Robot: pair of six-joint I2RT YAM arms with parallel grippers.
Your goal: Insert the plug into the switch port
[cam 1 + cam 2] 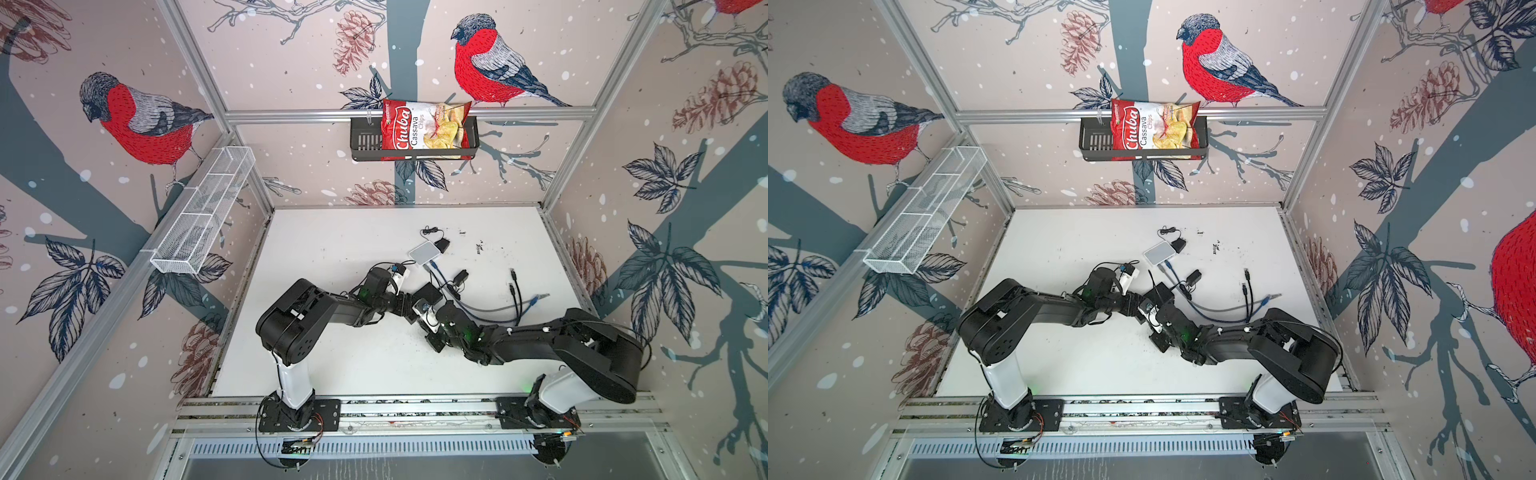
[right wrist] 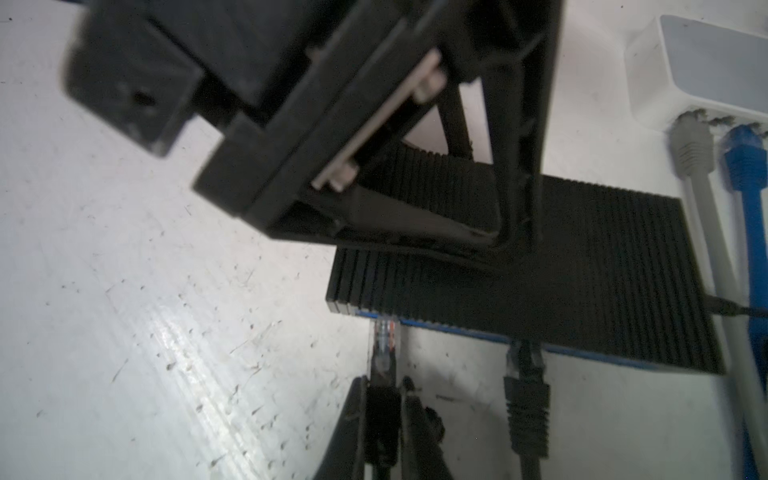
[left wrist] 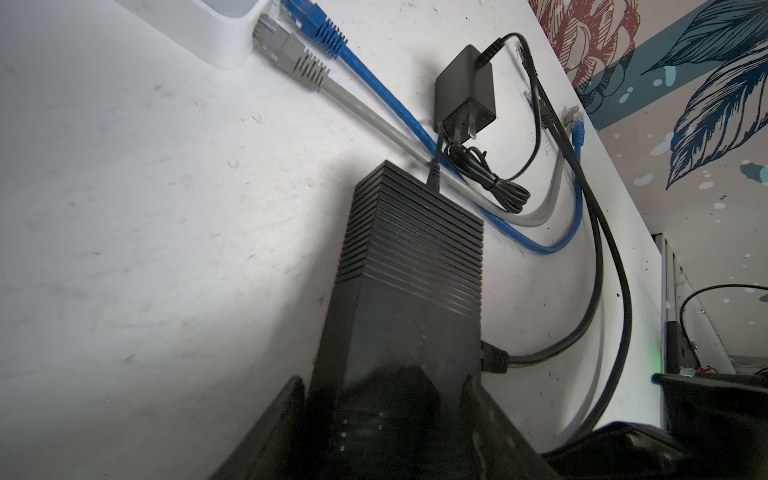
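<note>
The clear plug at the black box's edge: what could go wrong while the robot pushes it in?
1. The clear plug, pinched in the right end effector, meets the black switch near its corner; slightly off, it may jam against the face.
2. Only the left end effector steadies the switch, so a push might slide or twist it.
3. Sideways drift could bump the seated black plug alongside.

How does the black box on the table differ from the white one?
The black box has a ribbed top; the white box is smooth. The left gripper clamps the black box; the white box lies free. A grey cable and a blue cable enter the white box; two black cables enter the black box, where the right gripper holds a plug at its front. Both lie flat on the table.
</note>
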